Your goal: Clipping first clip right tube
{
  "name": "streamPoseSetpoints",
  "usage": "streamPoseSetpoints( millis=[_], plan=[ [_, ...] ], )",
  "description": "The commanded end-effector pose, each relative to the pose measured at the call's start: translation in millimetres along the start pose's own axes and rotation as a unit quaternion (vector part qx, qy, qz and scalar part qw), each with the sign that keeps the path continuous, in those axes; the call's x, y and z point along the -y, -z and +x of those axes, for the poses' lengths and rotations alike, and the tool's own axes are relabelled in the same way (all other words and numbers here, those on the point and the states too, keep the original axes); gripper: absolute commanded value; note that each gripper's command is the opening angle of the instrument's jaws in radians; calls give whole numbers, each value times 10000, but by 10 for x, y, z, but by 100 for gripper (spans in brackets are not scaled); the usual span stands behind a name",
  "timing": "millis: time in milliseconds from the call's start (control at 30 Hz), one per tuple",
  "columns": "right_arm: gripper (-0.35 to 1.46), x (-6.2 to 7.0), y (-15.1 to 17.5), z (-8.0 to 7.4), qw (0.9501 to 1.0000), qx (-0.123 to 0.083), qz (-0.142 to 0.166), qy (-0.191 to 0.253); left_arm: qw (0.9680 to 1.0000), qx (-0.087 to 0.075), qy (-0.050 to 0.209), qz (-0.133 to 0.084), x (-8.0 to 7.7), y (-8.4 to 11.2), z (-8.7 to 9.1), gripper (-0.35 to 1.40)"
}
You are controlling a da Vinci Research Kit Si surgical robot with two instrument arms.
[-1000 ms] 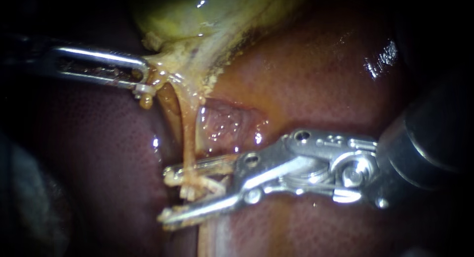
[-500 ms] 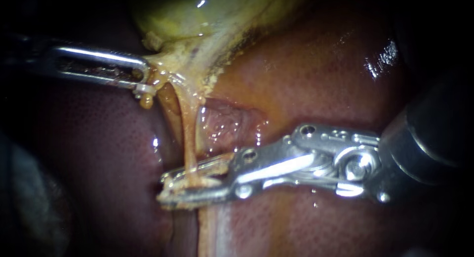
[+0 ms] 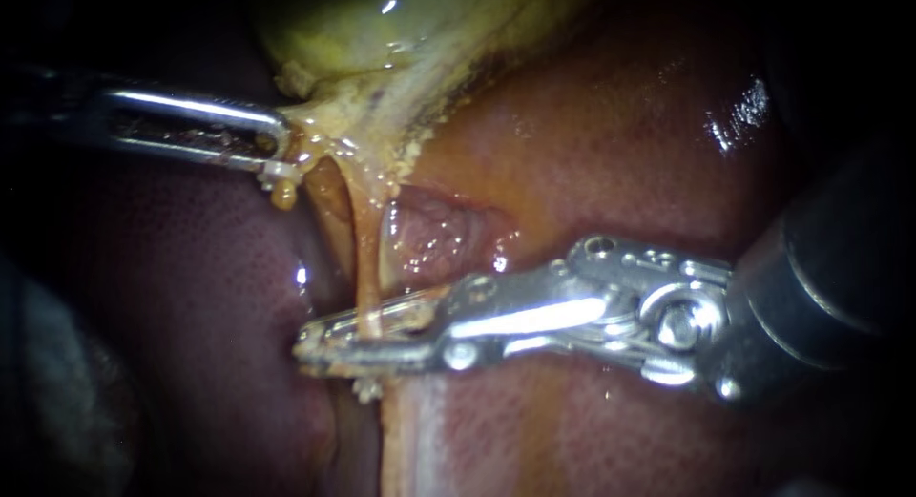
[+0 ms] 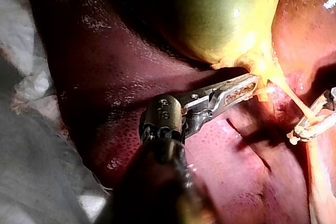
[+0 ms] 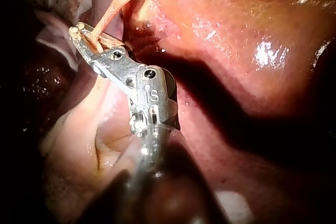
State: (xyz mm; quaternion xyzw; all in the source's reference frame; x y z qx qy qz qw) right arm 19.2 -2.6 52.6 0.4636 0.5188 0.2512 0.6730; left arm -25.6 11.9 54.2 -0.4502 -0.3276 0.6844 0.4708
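Note:
A thin tan tube (image 3: 365, 268) runs down from the neck of the yellow-green gallbladder (image 3: 382, 30) over the dark red liver (image 3: 620, 144). My right instrument (image 3: 310, 346) comes in from the right, and its long silver jaws are shut across the tube low down. Whether a clip lies inside them is hidden. My left instrument (image 3: 274, 158) holds the pale tissue at the gallbladder's neck and keeps it pulled left. The left wrist view shows those jaws (image 4: 252, 83) shut on that tissue beside the gallbladder (image 4: 220, 9). In the right wrist view the jaws (image 5: 79, 32) pinch the tube (image 5: 113, 11).
A wet pink hollow (image 3: 439, 235) in the liver bed lies just right of the tube. A pale band of tissue (image 3: 410, 440) continues below the right jaws. White gauze (image 4: 21, 51) lies beside the liver in the left wrist view.
The right instrument's jaws, wide open around the tube a second ago, have closed onto it and shifted slightly up and left. The left instrument has held still.

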Motion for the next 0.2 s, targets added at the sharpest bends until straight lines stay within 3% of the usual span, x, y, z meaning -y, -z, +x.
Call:
streamPoseSetpoints(
  millis=[33,200],
  plan=[
    [-35,-1,0,-1,10000,4,3,8,10000,3,-3,-2,0,-1,0,-35],
    [-35,-2,0,-4,10000,9,3,16,10000,10,-3,-12,0,-1,0,-35]
  ],
)
